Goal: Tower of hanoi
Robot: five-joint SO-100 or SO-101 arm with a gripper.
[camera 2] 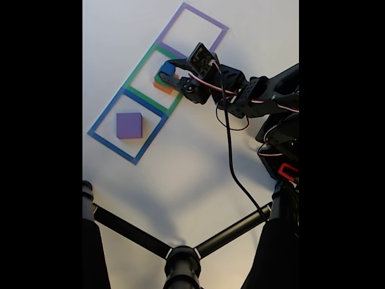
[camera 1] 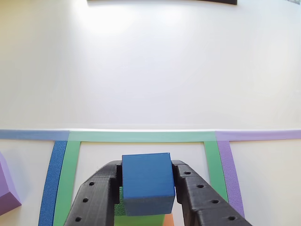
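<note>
My gripper (camera 1: 148, 188) is shut on the small blue cube (camera 1: 148, 181), one black finger pressed against each side. Right under the cube, the green block (camera 1: 141, 220) and a sliver of the orange block (camera 1: 168, 219) peek out. In the fixed view the gripper (camera 2: 170, 72) holds the blue cube (camera 2: 167, 68) over the green block (camera 2: 160, 79) and orange block (camera 2: 162, 88), which are stacked inside the green tape square. I cannot tell whether the cube rests on the green block. The flat purple block (camera 2: 129, 125) lies alone in the blue tape square; its corner (camera 1: 7, 188) shows at the left edge.
Three tape squares lie in a row: purple outline (camera 2: 204, 15), green outline (camera 2: 139, 63), blue outline (camera 2: 108, 108). Black tripod legs (camera 2: 180, 259) cross the bottom of the fixed view. The arm and its black cable (camera 2: 231, 156) come in from the right.
</note>
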